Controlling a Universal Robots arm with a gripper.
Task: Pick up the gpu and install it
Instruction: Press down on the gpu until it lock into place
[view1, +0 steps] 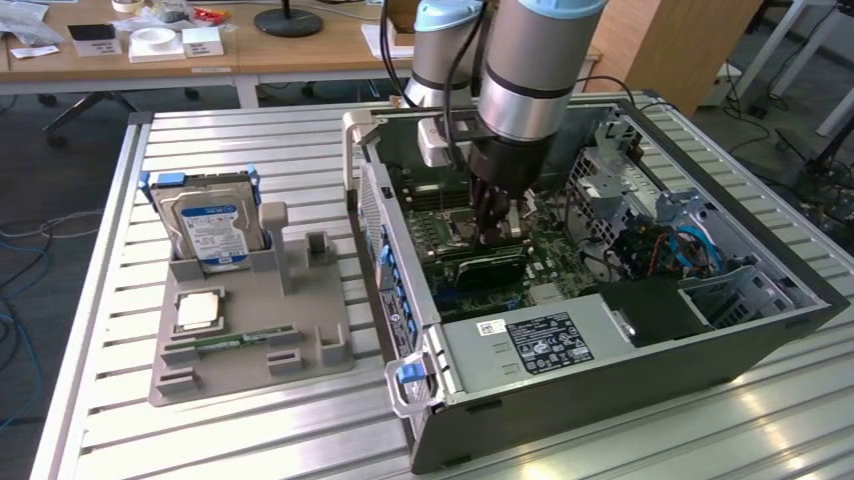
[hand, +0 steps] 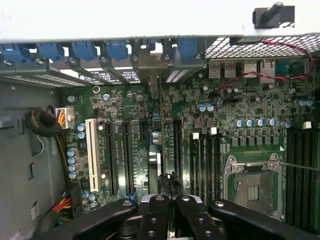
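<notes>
One gpu (hand: 156, 150) edge-on in mobo (hand: 240, 120) slot; jaws shut, empty

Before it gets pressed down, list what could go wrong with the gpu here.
The gpu sits edge-on in a motherboard slot, not in the shut gripper; it could jam. Its bracket end might catch the blue latches.
</notes>
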